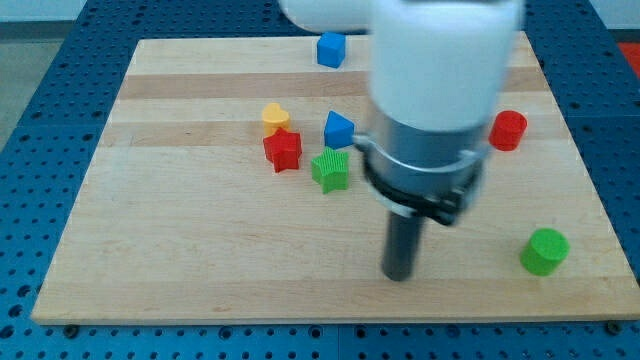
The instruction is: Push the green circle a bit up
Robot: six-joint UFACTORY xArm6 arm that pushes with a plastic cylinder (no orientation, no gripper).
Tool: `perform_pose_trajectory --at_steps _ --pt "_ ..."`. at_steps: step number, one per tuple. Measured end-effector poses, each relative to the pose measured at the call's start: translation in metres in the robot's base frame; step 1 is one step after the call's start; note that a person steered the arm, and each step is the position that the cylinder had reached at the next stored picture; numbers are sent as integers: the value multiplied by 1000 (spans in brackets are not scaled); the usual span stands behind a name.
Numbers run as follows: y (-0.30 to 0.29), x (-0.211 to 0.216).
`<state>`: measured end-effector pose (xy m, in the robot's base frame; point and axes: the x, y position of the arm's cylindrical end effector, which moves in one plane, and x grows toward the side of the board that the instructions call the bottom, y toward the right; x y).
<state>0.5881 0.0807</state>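
Observation:
The green circle (545, 250) is a short green cylinder near the board's lower right corner. My tip (400, 276) is the lower end of the dark rod and rests on the board well to the left of the green circle and slightly lower in the view. The arm's white and grey body rises above the rod and hides the board's upper middle part.
A cluster sits left of the arm: a yellow block (276, 118), a red star (283, 150), a blue triangle (338, 129) and a green star (331, 170). A blue cube (331, 49) lies near the top edge. A red cylinder (508, 131) is at right. The wooden board (180, 250) ends just below my tip.

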Motion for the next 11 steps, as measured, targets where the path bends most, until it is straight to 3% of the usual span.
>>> perform_pose_trajectory --at_steps 2,3,11 --pt "100 15" --pt "122 14" --pt "156 -32"
